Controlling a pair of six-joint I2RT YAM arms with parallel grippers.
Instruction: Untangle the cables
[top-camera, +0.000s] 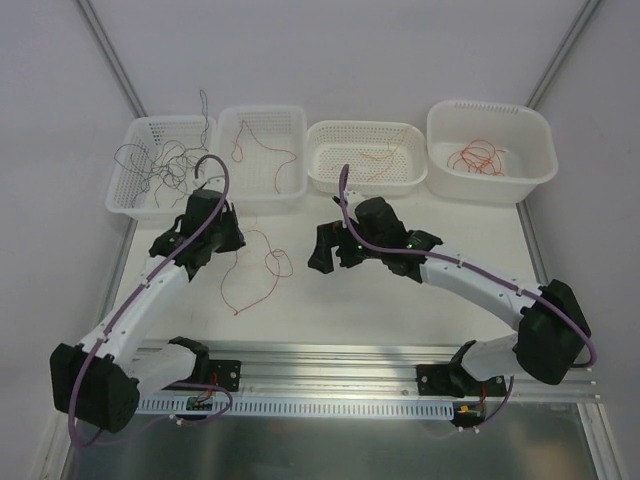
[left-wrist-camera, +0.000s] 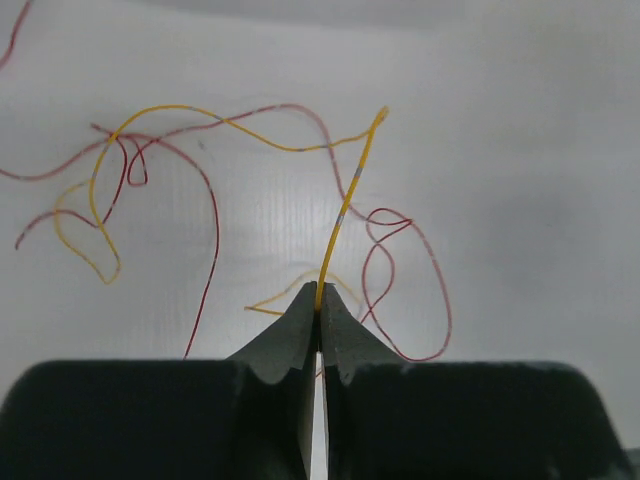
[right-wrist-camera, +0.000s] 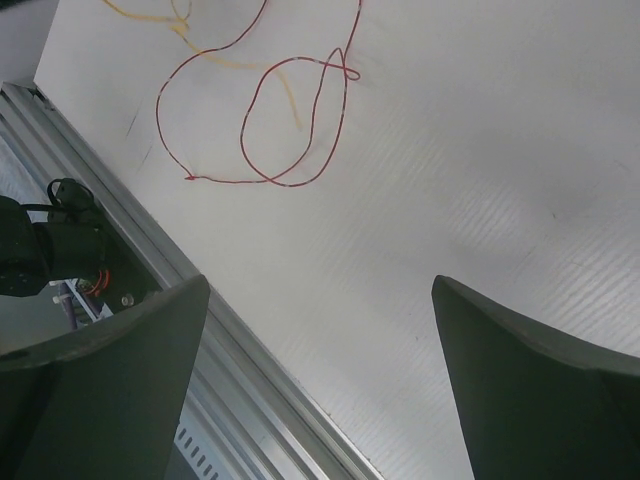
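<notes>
My left gripper (left-wrist-camera: 320, 292) is shut on an orange-yellow cable (left-wrist-camera: 348, 200), which rises from the fingertips and curves away over the table. Dark red cables (left-wrist-camera: 205, 210) loop around it, crossing it in a loose tangle. From above, the left gripper (top-camera: 236, 240) sits just in front of the baskets, with the red cable (top-camera: 262, 272) trailing toward me. My right gripper (top-camera: 323, 260) hovers mid-table; in its own view the right gripper (right-wrist-camera: 320, 284) is open and holds nothing, with a red cable loop (right-wrist-camera: 300, 130) lying ahead of it.
A row of baskets lines the back: one (top-camera: 124, 188) holds a dark grey wire tangle (top-camera: 160, 165), a second (top-camera: 262, 110) a dark red wire, a third (top-camera: 365, 127) an orange one, the white tub (top-camera: 490, 105) bright red coils. An aluminium rail (top-camera: 360, 352) runs along the near edge.
</notes>
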